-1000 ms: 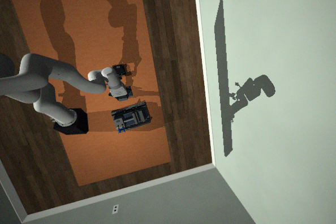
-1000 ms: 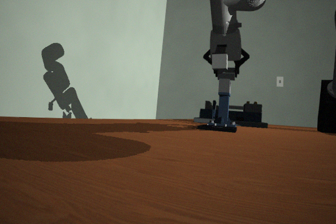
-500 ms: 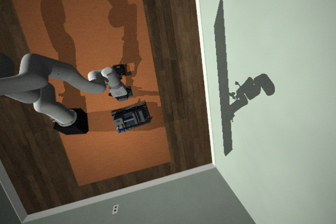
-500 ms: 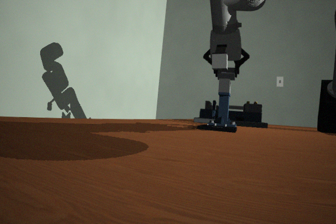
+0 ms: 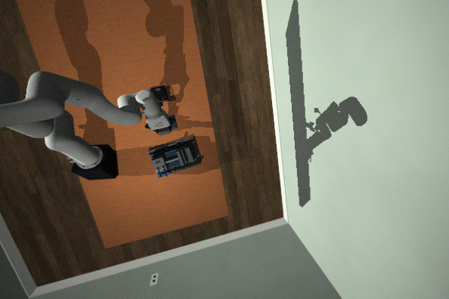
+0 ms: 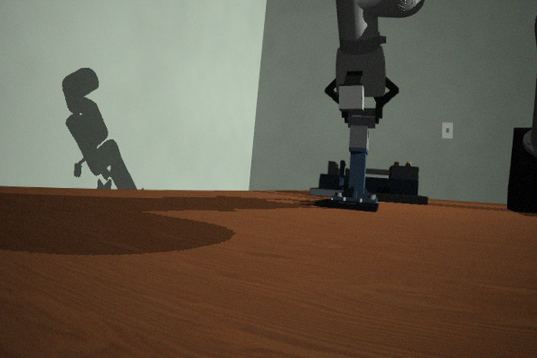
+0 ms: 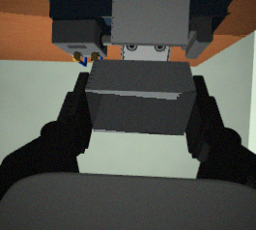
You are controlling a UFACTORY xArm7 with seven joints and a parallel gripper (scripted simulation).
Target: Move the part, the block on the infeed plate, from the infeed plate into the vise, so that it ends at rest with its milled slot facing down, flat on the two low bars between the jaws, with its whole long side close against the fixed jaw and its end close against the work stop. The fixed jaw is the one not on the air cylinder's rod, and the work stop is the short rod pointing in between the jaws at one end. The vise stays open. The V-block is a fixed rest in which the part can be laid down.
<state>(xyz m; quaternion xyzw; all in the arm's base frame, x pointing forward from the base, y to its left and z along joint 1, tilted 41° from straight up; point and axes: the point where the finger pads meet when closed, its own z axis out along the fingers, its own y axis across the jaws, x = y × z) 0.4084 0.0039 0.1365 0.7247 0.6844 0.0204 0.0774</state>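
My gripper points roughly level and is shut on the part, a grey block held upright on end. In the wrist view the part fills the gap between the two black fingers. Its lower end is at the top of the blue V-block; I cannot tell whether they touch. The vise stands just behind the V-block, and from above it lies beside my gripper. The dark infeed plate lies on the other side of the gripper. The part's slot is hidden.
The arm's black base stands beside the vise on the orange table. Two small yellow-topped fittings sit at one end of the vise. The table edge runs past the vise toward the wall.
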